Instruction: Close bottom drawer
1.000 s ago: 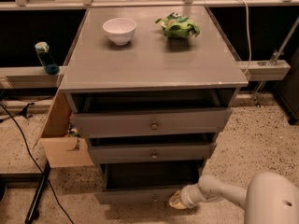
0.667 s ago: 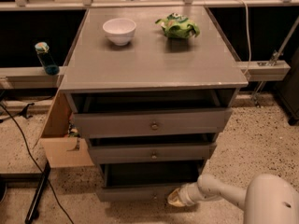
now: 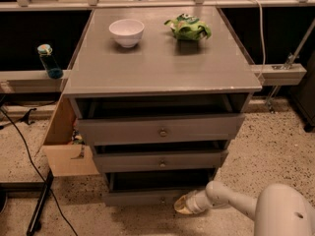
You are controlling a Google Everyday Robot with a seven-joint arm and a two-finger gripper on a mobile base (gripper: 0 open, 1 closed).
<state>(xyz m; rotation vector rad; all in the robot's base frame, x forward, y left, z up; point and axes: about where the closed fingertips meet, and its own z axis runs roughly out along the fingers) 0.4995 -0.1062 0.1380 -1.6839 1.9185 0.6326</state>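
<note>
The grey wooden cabinet (image 3: 162,63) has three drawers, all pulled out a little. The bottom drawer (image 3: 142,198) is the lowest one, with a slim grey front, a small round knob (image 3: 163,199) and a dark gap above it. My gripper (image 3: 182,205), at the end of the white arm (image 3: 231,200), is low at the right of that drawer's front, touching or very close to it just right of the knob. The middle drawer (image 3: 160,160) sticks out no further than the bottom one.
A white bowl (image 3: 127,32) and a green bag (image 3: 188,27) sit on the cabinet top. An open cardboard box (image 3: 66,146) stands against the cabinet's left side. A blue bottle (image 3: 48,61) is on the left ledge. A black cable (image 3: 34,168) runs over the speckled floor.
The gripper has moved a little toward the cabinet, and the bottom drawer's front has slid in with it; the dark gap above it is narrower.
</note>
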